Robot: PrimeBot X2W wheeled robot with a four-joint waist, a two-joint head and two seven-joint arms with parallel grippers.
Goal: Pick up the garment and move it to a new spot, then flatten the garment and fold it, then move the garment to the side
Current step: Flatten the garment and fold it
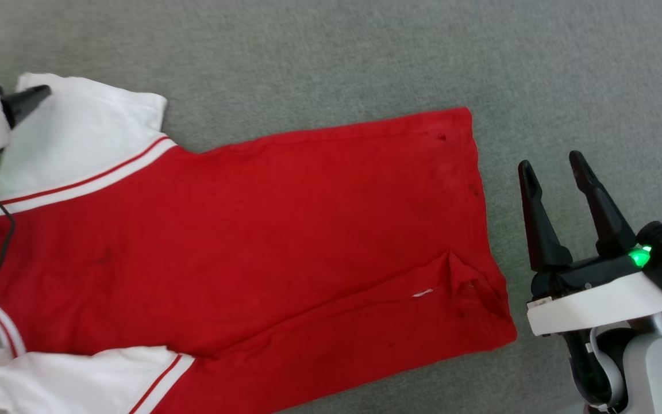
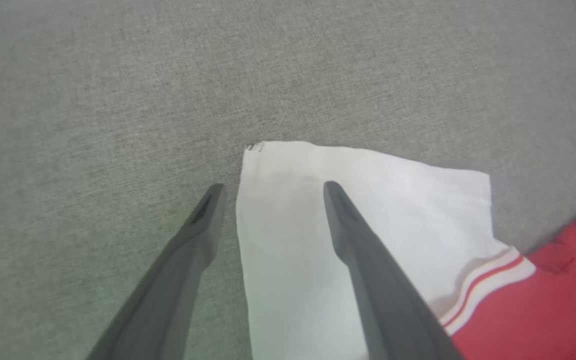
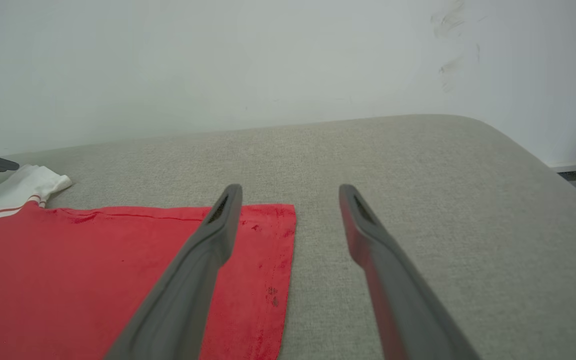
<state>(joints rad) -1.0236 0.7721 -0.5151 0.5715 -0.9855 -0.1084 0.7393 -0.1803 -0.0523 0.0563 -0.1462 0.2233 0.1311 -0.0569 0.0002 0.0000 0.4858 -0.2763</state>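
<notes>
Looking at a red jersey-style T-shirt with white short sleeves and striped trim (image 1: 250, 230), spread mostly flat across a grey woven fabric surface (image 1: 365, 52), neck end toward the robot's left, hem toward its right. Left gripper (image 2: 270, 187): fingers spread, nothing pinched, straddling the edge of the far white sleeve (image 2: 418, 210), one finger over bare grey fabric, the other over the sleeve; can't tell if touching. Right gripper (image 1: 551, 162): also spread and empty, parked just beside the red hem (image 3: 275, 260), clear of the cloth. Reads as flattening nearly done, fold about to start. Risks from here: closing on the sleeve edge and catching the grey cover with it; grabbing one layer only, flipping the sleeve without the body; pulling from the left alone with the hem end unheld, skewing the whole shirt; folding over the raised crease (image 1: 457, 276) near the hem corner and locking the wrinkle in
</notes>
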